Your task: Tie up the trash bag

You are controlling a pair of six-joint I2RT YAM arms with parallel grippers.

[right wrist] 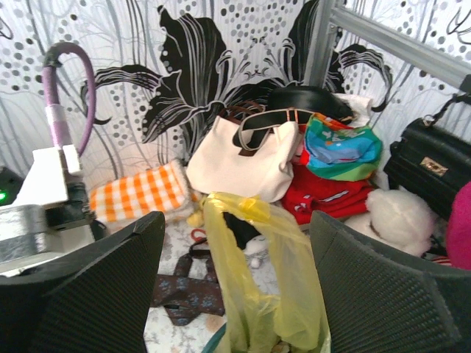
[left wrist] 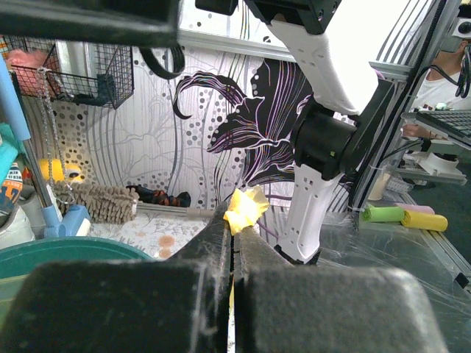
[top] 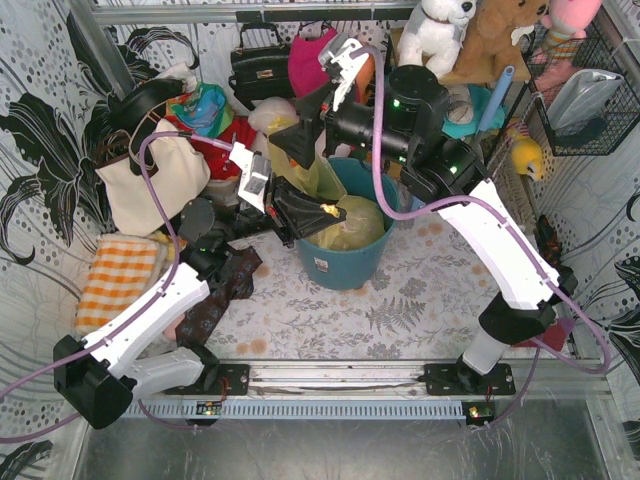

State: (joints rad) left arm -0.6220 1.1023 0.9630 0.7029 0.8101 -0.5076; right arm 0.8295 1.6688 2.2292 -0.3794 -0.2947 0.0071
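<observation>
The yellow trash bag (top: pixel 352 228) sits in a teal bucket (top: pixel 345 262) at mid table. My left gripper (top: pixel 318 212) reaches in from the left at the bucket's rim. It is shut on a small corner of the yellow plastic (left wrist: pixel 246 208), which sticks out past the tips of my left gripper (left wrist: pixel 234 220). My right gripper (top: pixel 298 145) hovers above the bucket's far left side. In the right wrist view my right gripper (right wrist: pixel 237 220) is open wide, and an upright loop of the trash bag (right wrist: pixel 268 279) stands between the fingers (right wrist: pixel 110 283), touching neither.
A cream tote (top: pixel 150 178), an orange checked cloth (top: pixel 115 275) and a brown floral strap (top: pixel 222 292) lie left of the bucket. A black handbag (top: pixel 262 65), plush toys (top: pixel 440 30) and clothes crowd the back. A wire basket (top: pixel 585 95) hangs at right.
</observation>
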